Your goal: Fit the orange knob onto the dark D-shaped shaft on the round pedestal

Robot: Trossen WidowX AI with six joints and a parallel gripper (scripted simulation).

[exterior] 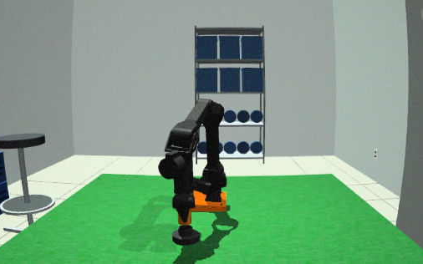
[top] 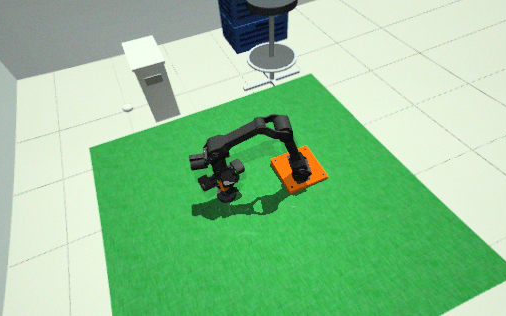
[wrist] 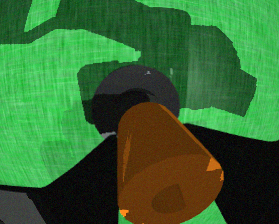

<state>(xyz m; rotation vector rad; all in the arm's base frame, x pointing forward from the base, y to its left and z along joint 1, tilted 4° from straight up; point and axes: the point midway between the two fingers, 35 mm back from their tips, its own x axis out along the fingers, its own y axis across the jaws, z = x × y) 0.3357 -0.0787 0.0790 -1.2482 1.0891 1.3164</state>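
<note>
The orange knob [top: 222, 188] [exterior: 188, 218] [wrist: 155, 135] is held upright between the fingers of my gripper [exterior: 185, 215] [wrist: 150, 136], which is shut on it. The round dark pedestal [top: 228, 197] [exterior: 180, 237] [wrist: 165, 86] stands on the green mat directly below. In the exterior view a short dark length of shaft [exterior: 186, 229] shows between the knob's lower end and the pedestal, so the knob is not down on the pedestal. Whether the shaft's tip is inside the hole is hidden. The wrist view shows the knob overlapping the pedestal's near part. The flat sides are hidden.
An orange square base plate [top: 280, 167] [exterior: 203, 207] carries the arm, beside the pedestal on the green mat [top: 273, 260] [exterior: 295, 217] [wrist: 30, 115]. A stool [top: 271, 35] [exterior: 23, 167], blue crates [top: 258, 36] and a white-topped cabinet [top: 145, 52] stand off the mat. A shelf rack [exterior: 230, 62] stands at the back.
</note>
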